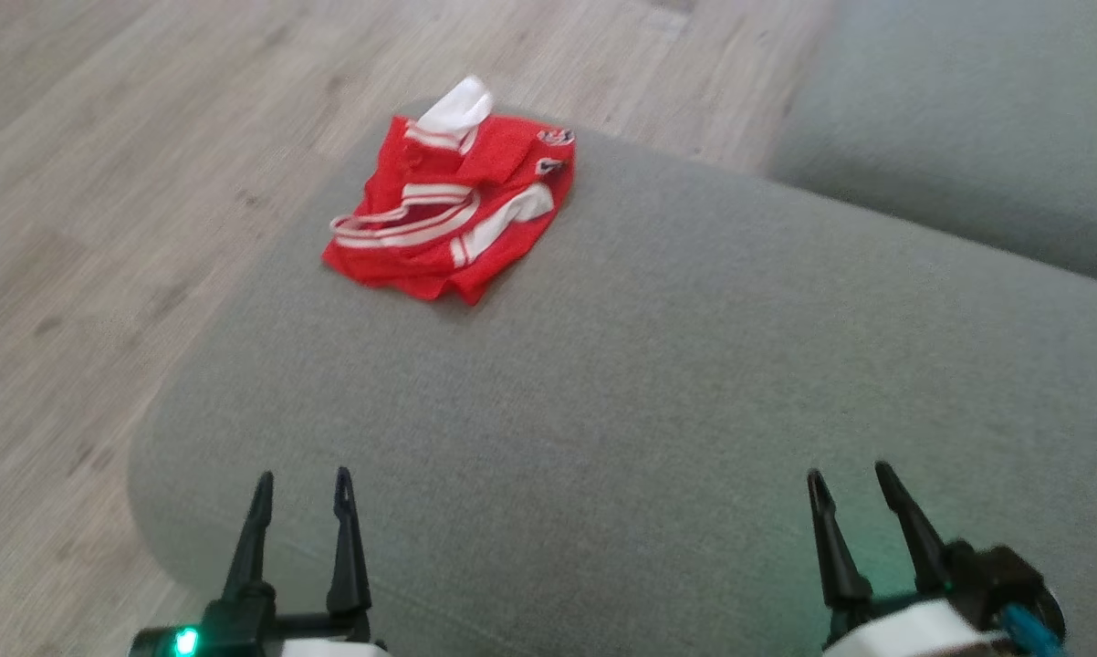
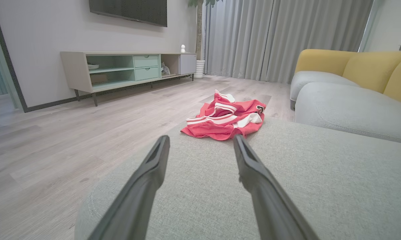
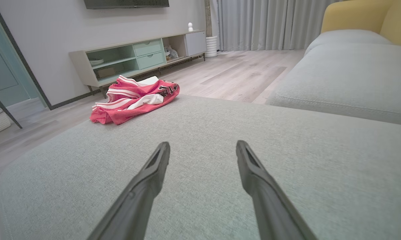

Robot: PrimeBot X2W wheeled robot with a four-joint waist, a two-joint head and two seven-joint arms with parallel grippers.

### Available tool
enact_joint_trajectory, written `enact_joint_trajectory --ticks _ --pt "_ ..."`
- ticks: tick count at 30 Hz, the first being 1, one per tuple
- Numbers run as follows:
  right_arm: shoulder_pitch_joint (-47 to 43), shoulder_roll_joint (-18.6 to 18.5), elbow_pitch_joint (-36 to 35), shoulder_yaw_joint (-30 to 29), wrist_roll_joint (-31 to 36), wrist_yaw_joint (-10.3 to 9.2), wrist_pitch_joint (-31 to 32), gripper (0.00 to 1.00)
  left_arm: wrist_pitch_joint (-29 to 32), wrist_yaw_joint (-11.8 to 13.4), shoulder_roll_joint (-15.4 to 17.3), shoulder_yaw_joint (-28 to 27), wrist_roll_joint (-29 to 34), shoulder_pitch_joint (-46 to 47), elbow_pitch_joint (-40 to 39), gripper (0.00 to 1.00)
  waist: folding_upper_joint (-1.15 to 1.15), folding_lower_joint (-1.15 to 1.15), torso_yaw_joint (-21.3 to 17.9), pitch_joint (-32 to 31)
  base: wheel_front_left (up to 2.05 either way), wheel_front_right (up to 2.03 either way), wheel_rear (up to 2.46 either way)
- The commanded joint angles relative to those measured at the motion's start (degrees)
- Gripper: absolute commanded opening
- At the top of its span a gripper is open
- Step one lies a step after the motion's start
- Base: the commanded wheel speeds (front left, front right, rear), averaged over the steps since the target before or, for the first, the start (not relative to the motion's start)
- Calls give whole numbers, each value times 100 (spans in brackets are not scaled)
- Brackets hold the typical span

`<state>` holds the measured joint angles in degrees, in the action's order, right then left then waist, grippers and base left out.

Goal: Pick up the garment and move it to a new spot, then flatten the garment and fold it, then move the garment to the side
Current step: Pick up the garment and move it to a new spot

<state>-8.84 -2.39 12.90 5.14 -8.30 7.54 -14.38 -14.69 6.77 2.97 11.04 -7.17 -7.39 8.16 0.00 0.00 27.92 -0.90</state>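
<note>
A crumpled red garment (image 1: pixel 457 210) with white stripes lies at the far left corner of a grey sofa cushion (image 1: pixel 658 383). The same garment (image 2: pixel 225 120) sits straight ahead in the left wrist view and at the upper left (image 3: pixel 133 100) in the right wrist view. My left gripper (image 1: pixel 302 484) hovers open over the cushion's near left edge, well short of the cloth, with nothing between its fingers. Over the near right part of the cushion my right gripper (image 1: pixel 850 482) also stands open and empty.
Pale wood floor (image 1: pixel 101 228) lies left of and beyond the cushion. A second grey seat (image 1: pixel 968 119) with yellow backrests (image 2: pixel 370 66) stands to the right. A low TV cabinet (image 2: pixel 127 68) lines the far wall beside grey curtains (image 2: pixel 280 36).
</note>
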Motion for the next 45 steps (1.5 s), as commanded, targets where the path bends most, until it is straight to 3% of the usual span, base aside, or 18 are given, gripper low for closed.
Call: enact_joint_trajectory --ticks 1,10,17,21,29,36,42,43,44,45 --pt "355 -49 -140 138 53 -5 -62 100 -30 52 -9 -201 -27 221 -237 100 0 0 188 209 0 0 0" --pt "644 -353 -55 224 115 -5 -62 100 -31 171 -10 -355 10 450 -629 100 0 0 368 746 0 0 0" --pt "595 -871 -336 -93 253 -5 -62 100 -31 -87 -10 -352 75 1437 -796 100 0 0 429 1615 0 0 0" --pt "670 -1282 -669 -216 297 -5 -62 100 -31 -288 17 -445 190 2382 -682 100 0 0 274 2222 0 0 0" --pt "1048 -1914 -1171 -287 293 -5 -62 100 -31 -686 395 -995 23 4587 1059 100 0 0 -296 3130 0 0 0" --pt "1172 -2087 -1391 -364 277 -5 -62 100 292 -968 828 -1246 -267 6007 3251 100 0 0 -774 3581 0 0 0" --pt "1177 -2134 -1472 -350 267 -5 -62 100 453 -1192 1104 -1457 -625 6506 4692 100 0 0 -1061 3794 0 0 0" --pt "1176 -2135 -1478 -370 267 -5 -62 100 404 -1251 1115 -1438 -663 6544 4828 45 0 0 -1073 3814 0 0 0" --pt "1171 -2132 -1481 -393 267 -5 -62 100 341 -1293 1130 -1434 -709 6576 4944 0 0 0 -1075 3823 0 0 0" --pt "1162 -2129 -1484 -407 270 -5 -62 100 271 -1323 1169 -1423 -734 6608 5037 0 0 0 -1076 3827 0 0 0"
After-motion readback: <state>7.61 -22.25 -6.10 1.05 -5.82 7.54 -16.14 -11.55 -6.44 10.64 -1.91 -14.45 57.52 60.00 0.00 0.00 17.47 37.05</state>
